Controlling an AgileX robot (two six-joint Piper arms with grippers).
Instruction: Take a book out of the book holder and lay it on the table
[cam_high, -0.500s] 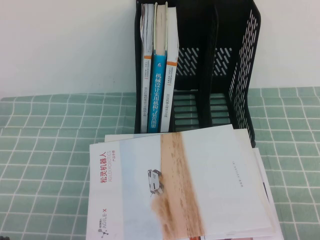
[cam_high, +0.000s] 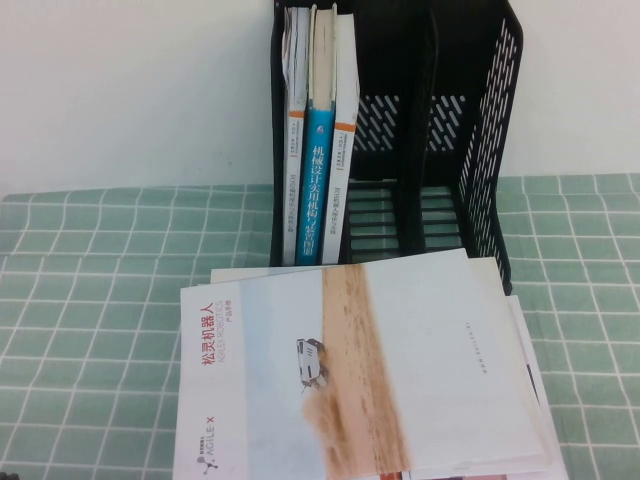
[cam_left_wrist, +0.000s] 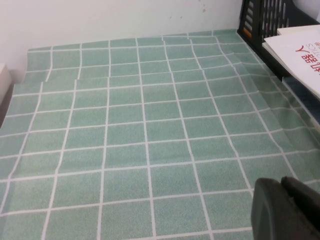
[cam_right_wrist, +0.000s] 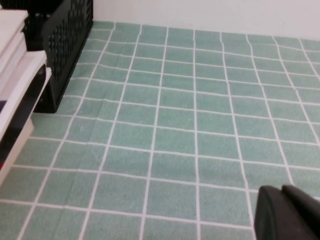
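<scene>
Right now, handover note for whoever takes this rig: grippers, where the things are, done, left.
Left gripper: low over bare cloth on the left, holding nothing.
Right gripper: shut, holding nothing, low over bare cloth on the right.
The book, white spine with an orange band, stands upright in the left compartment of the book holder, beside the blue-spined book.
A pale booklet tops a stack lying in front of the holder on the table.
Done: nothing. Left: pull the book out and lay it flat on the table.
</scene>
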